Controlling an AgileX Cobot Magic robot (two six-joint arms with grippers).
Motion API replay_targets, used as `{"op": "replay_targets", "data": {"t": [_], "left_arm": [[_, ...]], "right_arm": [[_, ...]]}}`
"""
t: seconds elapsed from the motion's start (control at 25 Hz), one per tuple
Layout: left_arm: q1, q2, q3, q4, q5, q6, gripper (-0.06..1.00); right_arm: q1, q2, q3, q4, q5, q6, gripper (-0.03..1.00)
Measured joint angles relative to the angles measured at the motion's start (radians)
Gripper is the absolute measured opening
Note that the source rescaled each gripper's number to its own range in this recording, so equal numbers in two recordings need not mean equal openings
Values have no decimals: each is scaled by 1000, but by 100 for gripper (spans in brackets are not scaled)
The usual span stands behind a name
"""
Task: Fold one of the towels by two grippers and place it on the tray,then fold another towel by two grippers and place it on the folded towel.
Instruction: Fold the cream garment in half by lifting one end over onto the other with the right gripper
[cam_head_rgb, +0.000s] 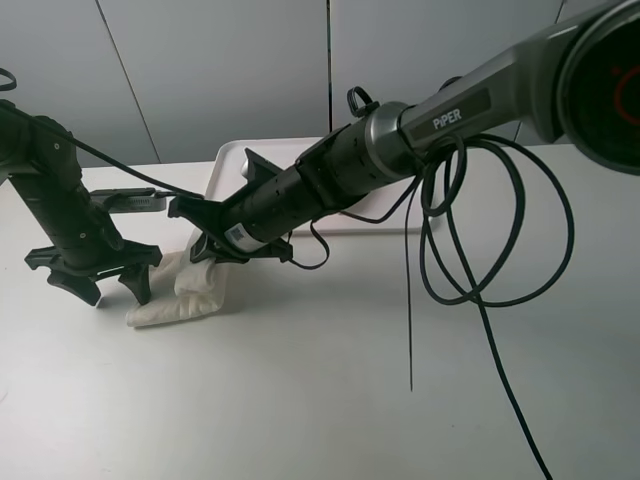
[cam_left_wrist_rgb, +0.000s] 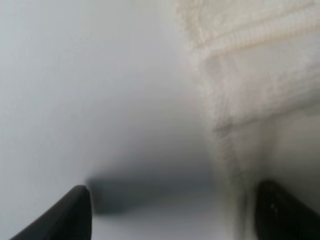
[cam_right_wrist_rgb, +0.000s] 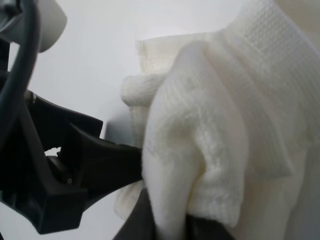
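Observation:
The cream-white towel (cam_head_rgb: 185, 295) lies bunched on the table at the left, its upper end lifted. My right gripper (cam_head_rgb: 207, 245) reaches across from the right and is shut on that raised end; the right wrist view shows the towel (cam_right_wrist_rgb: 210, 125) pinched in my gripper (cam_right_wrist_rgb: 170, 227). My left gripper (cam_head_rgb: 112, 290) stands open just left of the towel's low edge, fingers pointing down. In the left wrist view the open gripper (cam_left_wrist_rgb: 175, 220) straddles the blurred towel edge (cam_left_wrist_rgb: 250, 75). The white tray (cam_head_rgb: 232, 160) sits behind the right arm. The pink towel is hidden.
The right arm's black cables (cam_head_rgb: 480, 250) loop over the table's right half, and one thin strand hangs down the middle. The grey-white table (cam_head_rgb: 300, 400) stretches to the front. Grey wall panels stand behind the tray.

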Motion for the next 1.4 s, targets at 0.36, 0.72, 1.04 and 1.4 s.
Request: {"op": "replay_targets", "data": {"t": [0.36,0.72,1.04,1.4], "left_arm": [[0,13,-6,-2,8,9,90],[2,22,-16,-20,16,11,90],[2,24,-16,-22,18,30,89],[5,24,-16,-67,18,104,89]], "right_arm": [[36,0,0,12,-6,-1,6],[42,21,0,126,-19,-29,6],[52,70,0,220,2,-71,6],[52,70,0,243,2,-80,6]]}}
